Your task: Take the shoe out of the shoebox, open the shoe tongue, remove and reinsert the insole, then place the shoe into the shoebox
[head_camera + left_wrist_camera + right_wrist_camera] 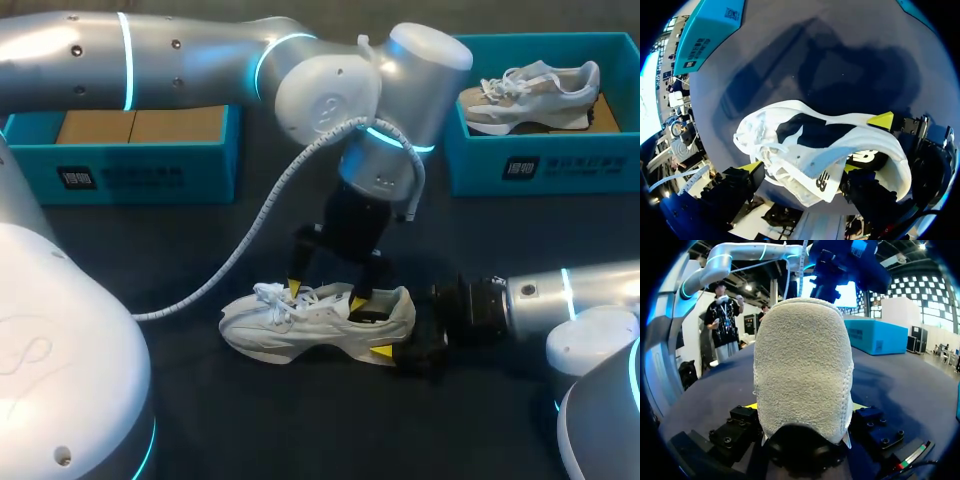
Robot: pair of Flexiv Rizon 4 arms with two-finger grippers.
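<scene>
On the dark surface (180,250), in front of two teal boxes, the white shoe (310,328) stands on its sole outside either box. Its long axis runs across the robot's front, toe toward the robot's left and heel (800,365) toward its right. The right pincer (806,407), reaching in low from the right, grips that heel from both sides, with a sliver of yellow tip showing at each flank. The left pincer (325,297) hangs directly above, its fingers spread apart along the shoe's length. One tip sits by the laces (272,296) and the other dips into the shoe's mouth, clamping nothing that can be seen. With the heel pinned, the work at the tongue and insole looks set to fall to the left arm, which is poised right over the opening. Any pull would likely run upward and toward the toe. The left box (140,175) holds only cardboard, while the right box (560,165) holds a second, grey-and-tan shoe (530,88).
</scene>
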